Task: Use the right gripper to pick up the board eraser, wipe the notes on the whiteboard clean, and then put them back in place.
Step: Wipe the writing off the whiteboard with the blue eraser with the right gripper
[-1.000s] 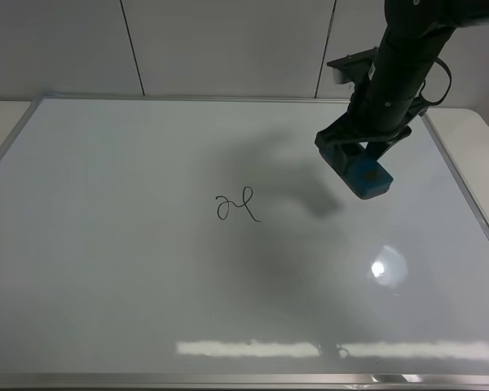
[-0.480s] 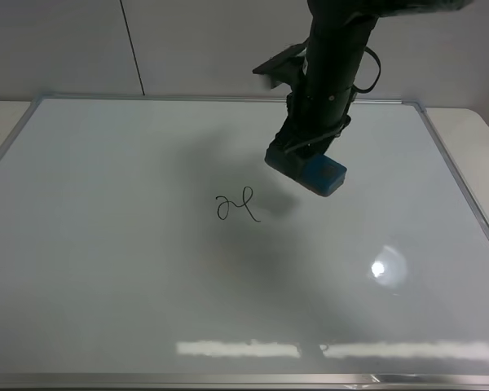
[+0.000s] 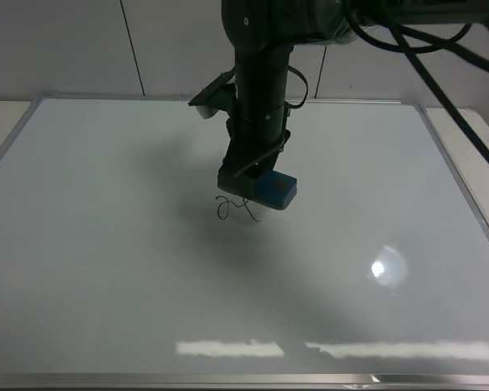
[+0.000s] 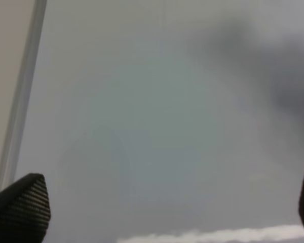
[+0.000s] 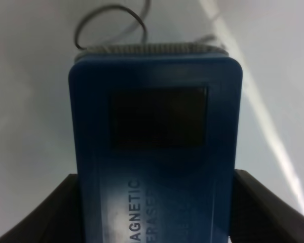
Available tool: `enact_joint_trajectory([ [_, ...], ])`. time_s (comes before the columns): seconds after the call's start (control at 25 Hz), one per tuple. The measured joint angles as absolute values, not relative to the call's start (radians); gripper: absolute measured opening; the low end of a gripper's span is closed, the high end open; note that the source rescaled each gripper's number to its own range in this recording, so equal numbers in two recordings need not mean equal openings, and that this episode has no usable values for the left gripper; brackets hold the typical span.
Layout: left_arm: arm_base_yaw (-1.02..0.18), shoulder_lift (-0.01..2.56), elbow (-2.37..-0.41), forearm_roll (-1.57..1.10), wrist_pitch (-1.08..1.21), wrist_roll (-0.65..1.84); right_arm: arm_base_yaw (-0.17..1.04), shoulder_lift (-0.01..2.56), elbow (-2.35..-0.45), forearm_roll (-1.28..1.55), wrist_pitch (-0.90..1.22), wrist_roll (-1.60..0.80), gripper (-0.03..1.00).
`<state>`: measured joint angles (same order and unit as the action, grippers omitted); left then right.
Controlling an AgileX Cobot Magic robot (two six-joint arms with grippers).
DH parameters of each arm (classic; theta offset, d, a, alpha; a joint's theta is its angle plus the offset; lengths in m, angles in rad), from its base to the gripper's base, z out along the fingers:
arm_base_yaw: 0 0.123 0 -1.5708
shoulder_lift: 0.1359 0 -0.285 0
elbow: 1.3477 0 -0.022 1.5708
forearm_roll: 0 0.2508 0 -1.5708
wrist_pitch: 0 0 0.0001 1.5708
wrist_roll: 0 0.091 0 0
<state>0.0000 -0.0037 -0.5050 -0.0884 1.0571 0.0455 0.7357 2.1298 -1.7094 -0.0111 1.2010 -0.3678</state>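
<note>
My right gripper (image 3: 253, 177) is shut on the board eraser (image 3: 273, 190), a blue block, and holds it over the middle of the whiteboard (image 3: 106, 269), right at the upper right of the notes (image 3: 236, 209). In the right wrist view the eraser (image 5: 157, 147) fills the picture, with "MAGNETIC ERASER" lettering and a dark patch, and a loop of the notes (image 5: 109, 25) shows just beyond its felt edge. Whether the felt touches the board I cannot tell. My left gripper (image 4: 167, 207) is open over bare whiteboard (image 4: 157, 126), with only its fingertips (image 4: 20, 207) showing.
The board's silver frame (image 3: 228, 98) runs along the far edge and the sides. The right arm's cables (image 3: 440, 65) hang across the upper right. A lamp glare (image 3: 381, 268) sits on the board at the right.
My right gripper has carried the eraser from the board's upper right leftward and down to the notes, now partly covering their upper right part. The left gripper view has no earlier frame.
</note>
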Motion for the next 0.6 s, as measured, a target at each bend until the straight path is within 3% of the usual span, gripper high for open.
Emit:
enact_joint_trajectory([
  [0.6,0.000,-0.004,-0.505,-0.088,1.057,0.046,0.884,2.265,-1.724,-0.059,1.114,-0.399,0.01],
])
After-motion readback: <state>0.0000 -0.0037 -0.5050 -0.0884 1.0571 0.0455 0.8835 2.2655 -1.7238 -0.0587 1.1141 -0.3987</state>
